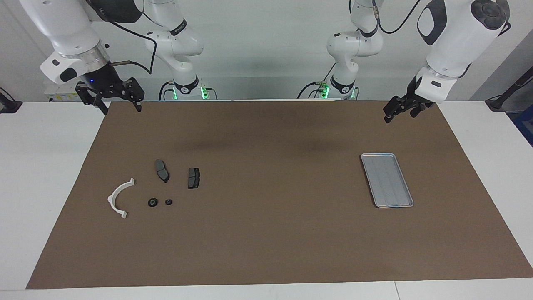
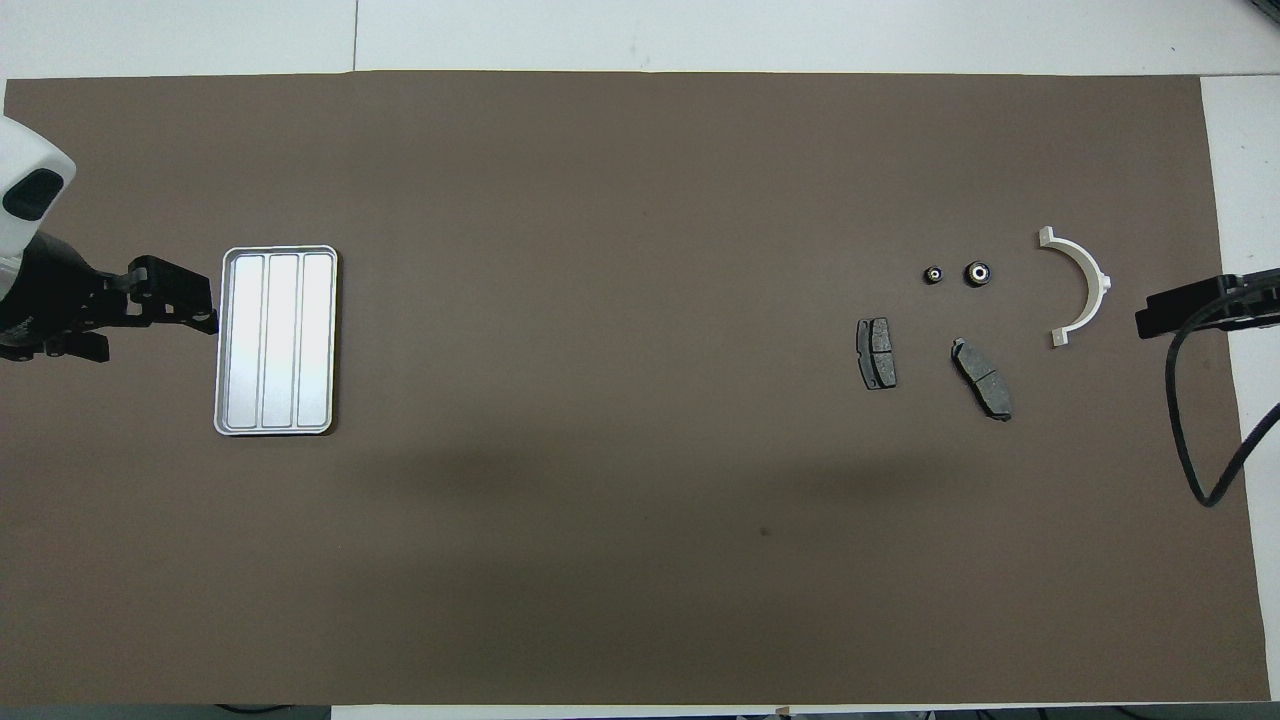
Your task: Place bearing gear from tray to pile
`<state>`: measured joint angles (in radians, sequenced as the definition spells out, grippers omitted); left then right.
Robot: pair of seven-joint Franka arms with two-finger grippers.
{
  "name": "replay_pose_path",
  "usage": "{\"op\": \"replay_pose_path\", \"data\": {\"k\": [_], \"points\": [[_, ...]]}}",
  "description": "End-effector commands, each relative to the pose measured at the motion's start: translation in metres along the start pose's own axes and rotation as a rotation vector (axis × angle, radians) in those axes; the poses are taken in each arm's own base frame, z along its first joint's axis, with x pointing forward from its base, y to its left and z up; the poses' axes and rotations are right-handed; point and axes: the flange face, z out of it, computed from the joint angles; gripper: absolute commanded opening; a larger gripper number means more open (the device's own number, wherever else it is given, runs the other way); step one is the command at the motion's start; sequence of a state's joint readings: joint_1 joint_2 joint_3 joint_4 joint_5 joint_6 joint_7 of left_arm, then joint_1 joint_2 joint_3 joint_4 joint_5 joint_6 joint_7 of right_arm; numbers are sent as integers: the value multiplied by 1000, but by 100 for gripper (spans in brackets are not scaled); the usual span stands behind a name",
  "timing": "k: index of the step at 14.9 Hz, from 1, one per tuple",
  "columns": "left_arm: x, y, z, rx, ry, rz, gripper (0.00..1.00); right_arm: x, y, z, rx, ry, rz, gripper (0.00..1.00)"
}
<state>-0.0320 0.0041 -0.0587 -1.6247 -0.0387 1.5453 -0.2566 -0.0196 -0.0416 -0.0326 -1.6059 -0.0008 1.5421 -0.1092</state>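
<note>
Pincer of the right arm [image 1: 121,109] hangs spread above the surface edge. Two bearing gears [image 1: 153,202] lie in the pile [image 1: 161,170], beside the white bracket [image 1: 110,199]. The tray [image 1: 387,179] holds nothing. The left pincer [image 1: 399,113] waits raised; it is open. I judge no grasp remains, so I would keep both arms clear.

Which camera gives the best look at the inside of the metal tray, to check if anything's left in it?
The overhead view: it looks steeply down on the tray, so its whole ridged floor shows, with nothing on it. The facing view shows the tray slanted and duller, though its floor also looks bare there.
</note>
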Motion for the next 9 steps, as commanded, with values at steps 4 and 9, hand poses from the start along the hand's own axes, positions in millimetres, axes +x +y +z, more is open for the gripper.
{"op": "replay_pose_path", "data": {"k": [4,9], "points": [[-8,-3,-2,-7,-4,2,100,-13,1,5,-29,-9,57,100],[-9,-2,-2,-7,-4,3,100,-14,1,4,-29,-12,60,100]]}}
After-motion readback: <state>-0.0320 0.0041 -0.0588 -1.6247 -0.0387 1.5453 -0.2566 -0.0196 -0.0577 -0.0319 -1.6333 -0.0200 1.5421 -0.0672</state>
